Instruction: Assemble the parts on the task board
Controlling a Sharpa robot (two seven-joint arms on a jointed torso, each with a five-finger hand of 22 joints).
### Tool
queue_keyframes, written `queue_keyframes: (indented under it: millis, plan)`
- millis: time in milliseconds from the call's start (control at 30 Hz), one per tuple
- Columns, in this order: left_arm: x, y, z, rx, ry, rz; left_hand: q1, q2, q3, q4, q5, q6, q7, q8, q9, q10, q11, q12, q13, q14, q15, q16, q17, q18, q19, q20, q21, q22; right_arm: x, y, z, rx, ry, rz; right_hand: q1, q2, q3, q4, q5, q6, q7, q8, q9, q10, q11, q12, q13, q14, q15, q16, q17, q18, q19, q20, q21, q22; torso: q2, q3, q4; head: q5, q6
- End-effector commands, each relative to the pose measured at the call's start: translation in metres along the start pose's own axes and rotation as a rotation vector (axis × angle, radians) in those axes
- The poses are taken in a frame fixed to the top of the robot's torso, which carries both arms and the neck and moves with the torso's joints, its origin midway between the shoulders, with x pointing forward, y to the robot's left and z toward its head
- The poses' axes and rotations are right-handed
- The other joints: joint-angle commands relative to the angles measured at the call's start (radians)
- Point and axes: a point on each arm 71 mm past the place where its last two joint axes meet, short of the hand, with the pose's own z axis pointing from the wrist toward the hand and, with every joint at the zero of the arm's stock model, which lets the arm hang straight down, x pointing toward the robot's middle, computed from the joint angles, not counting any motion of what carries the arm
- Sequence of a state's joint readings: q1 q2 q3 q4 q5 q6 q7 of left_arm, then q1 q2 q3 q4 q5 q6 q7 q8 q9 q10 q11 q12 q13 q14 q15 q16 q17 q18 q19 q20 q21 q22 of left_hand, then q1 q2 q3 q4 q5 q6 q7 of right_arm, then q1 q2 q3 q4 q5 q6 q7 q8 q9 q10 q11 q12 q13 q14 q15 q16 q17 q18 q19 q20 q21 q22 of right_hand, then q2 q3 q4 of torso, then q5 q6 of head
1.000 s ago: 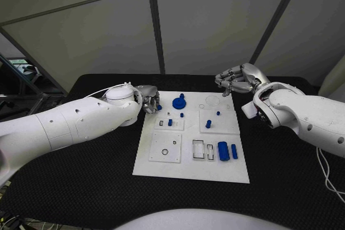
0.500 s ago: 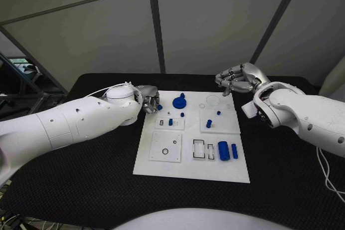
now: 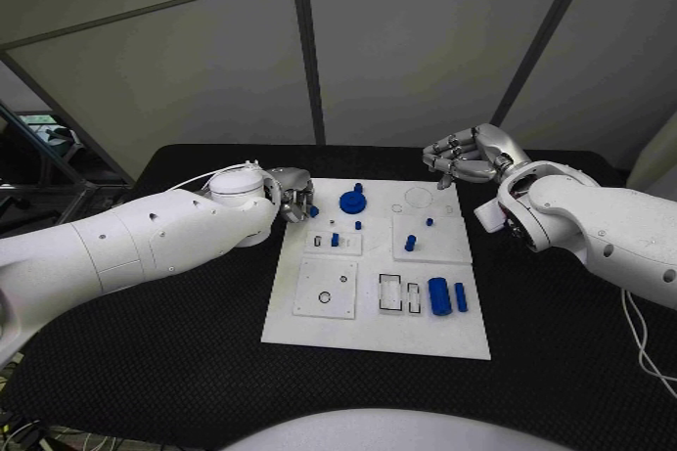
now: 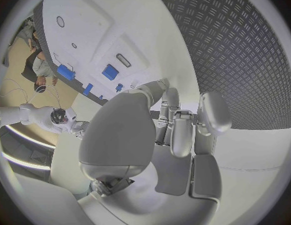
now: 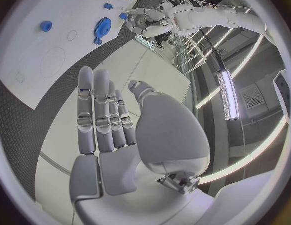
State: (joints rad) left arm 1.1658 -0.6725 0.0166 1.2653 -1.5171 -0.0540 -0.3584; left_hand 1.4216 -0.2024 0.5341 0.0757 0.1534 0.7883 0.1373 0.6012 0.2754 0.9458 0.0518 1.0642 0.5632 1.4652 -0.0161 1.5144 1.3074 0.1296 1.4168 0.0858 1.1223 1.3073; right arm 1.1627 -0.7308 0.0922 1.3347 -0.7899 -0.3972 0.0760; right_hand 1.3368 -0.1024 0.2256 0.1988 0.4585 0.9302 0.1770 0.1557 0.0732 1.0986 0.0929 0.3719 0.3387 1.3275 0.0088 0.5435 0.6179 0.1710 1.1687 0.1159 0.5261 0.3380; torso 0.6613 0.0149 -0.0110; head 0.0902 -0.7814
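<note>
**Both robot hands held at far corners of task board, nothing gripped**

The task board [image 3: 379, 319] is laid flat in the middle of the black tabletop [image 3: 169, 343]. On its far part a blue gear [image 3: 351, 199] is seen, w/ a small blue part [image 3: 357, 225] just beside it, farther from the robot. A blue peg [image 3: 409, 243] is stood on the right-hand plate, approx. at mid-board. A blue cylinder [image 3: 439, 295] and a thinner blue bar [image 3: 460, 295] are laid side by side near the board's right edge, next to two rectangular slots [image 3: 396, 294].

The left robot hand [image 3: 293, 194] is held at the far-left corner of the board; its fingers are curled in w/ nothing between them, as the left wrist view shows. The right robot hand [image 3: 460, 157] is held above the tabletop beyond the far-right corner, apart from the board. In the right wrist view its fingers [image 5: 95, 115] are stretched out straight and close together, and no part is held.
</note>
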Motion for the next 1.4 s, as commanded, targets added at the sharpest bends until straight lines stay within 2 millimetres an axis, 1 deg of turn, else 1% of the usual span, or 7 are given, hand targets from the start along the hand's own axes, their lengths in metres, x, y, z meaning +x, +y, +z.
queue_keyframes:
  millis: [33,467,633,1233,1300,1367,1400]
  plan:
    - [-0.0005,-0.0006,-0.0002,0.001,0.005,0.003,0.012,-0.001,0.008,-0.002,-0.001,0.011,0.0,0.006,0.002,0.009,0.003,0.008,0.003,0.066,0.003,0.007,0.175,-0.046,0.009,0.002,0.005,0.134,0.0005,0.0013,0.0003,-0.007,0.006,-0.003,-0.007,-0.002,0.0,0.005,0.005,-0.008,0.0,0.004,0.001,-0.01,0.0,0.005,-0.002,-0.001,0.005,-0.005,0.001,0.012,0.008,0.001,-0.006,-0.002,0.0,0.0001,-0.0005,0.0,0.001]
    - [0.0004,-0.0004,-0.0006,0.002,0.019,-0.017,0.013,0.002,0.028,-0.009,0.0,0.025,0.0,0.022,0.008,0.018,0.003,0.01,0.004,0.068,0.004,0.01,0.18,-0.047,0.011,0.002,0.012,0.14,0.0011,0.0008,0.0003,-0.007,0.007,-0.003,-0.006,-0.002,0.001,0.004,0.005,-0.008,0.0,0.004,0.001,-0.01,0.0,0.005,-0.002,-0.001,0.005,-0.005,0.001,0.012,0.009,0.001,-0.006,-0.002,0.0,0.0001,0.0009,0.002,-0.001]
    - [0.0006,-0.0001,-0.0009,-0.001,0.021,-0.021,0.014,0.002,0.033,-0.011,0.0,0.027,-0.001,0.025,0.009,0.02,0.002,0.01,0.005,0.069,0.003,0.011,0.181,-0.047,0.012,0.002,0.015,0.141,0.0012,0.0005,0.0002,-0.006,0.008,-0.003,-0.004,-0.002,0.001,0.003,0.005,-0.009,-0.001,0.005,0.002,-0.01,0.0,0.006,-0.002,-0.001,0.005,-0.005,0.001,0.012,0.009,0.001,-0.007,-0.002,0.0,-0.0001,-0.0005,0.003,-0.002]
    - [0.0013,0.0032,-0.0017,-0.025,0.031,-0.034,0.014,0.0,0.052,-0.019,0.0,0.026,-0.001,0.032,0.013,0.021,0.002,0.007,0.001,0.069,0.002,0.012,0.182,-0.047,0.012,0.001,0.015,0.144,0.0013,0.0,0.0001,-0.005,0.008,-0.003,-0.004,-0.002,0.001,0.003,0.005,-0.009,-0.001,0.005,0.002,-0.01,0.0,0.006,-0.002,-0.001,0.005,-0.005,0.001,0.012,0.009,0.001,-0.007,-0.002,0.001,-0.0001,-0.0001,0.003,-0.002]
    - [0.0012,0.0046,-0.0022,-0.03,0.031,-0.034,0.009,-0.003,0.053,-0.018,-0.001,0.025,0.0,0.033,0.014,0.022,0.002,0.007,-0.001,0.069,0.003,0.011,0.181,-0.047,0.012,0.001,0.013,0.144,0.0013,0.0,0.0,-0.005,0.008,-0.003,-0.004,-0.002,0.001,0.003,0.005,-0.009,-0.001,0.005,0.002,-0.01,0.0,0.006,-0.002,-0.001,0.005,-0.005,0.001,0.012,0.009,0.001,-0.007,-0.002,0.001,-0.0003,-0.0001,0.003,0.0]
    - [0.0008,0.0068,-0.0031,-0.035,0.028,-0.035,0.001,-0.005,0.053,-0.015,-0.002,0.024,0.0,0.035,0.015,0.022,0.003,0.006,-0.003,0.068,0.003,0.01,0.179,-0.046,0.011,0.001,0.009,0.143,0.0012,-0.0001,-0.0001,-0.005,0.009,-0.003,-0.004,-0.002,0.001,0.003,0.005,-0.009,-0.001,0.005,0.002,-0.01,0.0,0.006,-0.002,-0.001,0.005,-0.005,0.001,0.012,0.009,0.001,-0.007,-0.002,0.001,-0.0003,-0.0006,0.004,0.003]
    - [0.0003,0.0082,-0.0036,-0.038,0.025,-0.036,-0.003,-0.007,0.053,-0.013,-0.002,0.023,-0.001,0.036,0.016,0.022,0.002,0.006,-0.003,0.068,0.003,0.01,0.178,-0.046,0.01,0.001,0.008,0.143,0.0011,-0.0003,-0.0001,-0.004,0.008,-0.004,-0.004,-0.002,0.001,0.003,0.005,-0.009,-0.001,0.005,0.002,-0.01,0.0,0.006,-0.002,-0.001,0.005,-0.005,0.001,0.012,0.009,0.001,-0.007,-0.002,0.001,-0.0003,-0.0006,0.003,0.003]
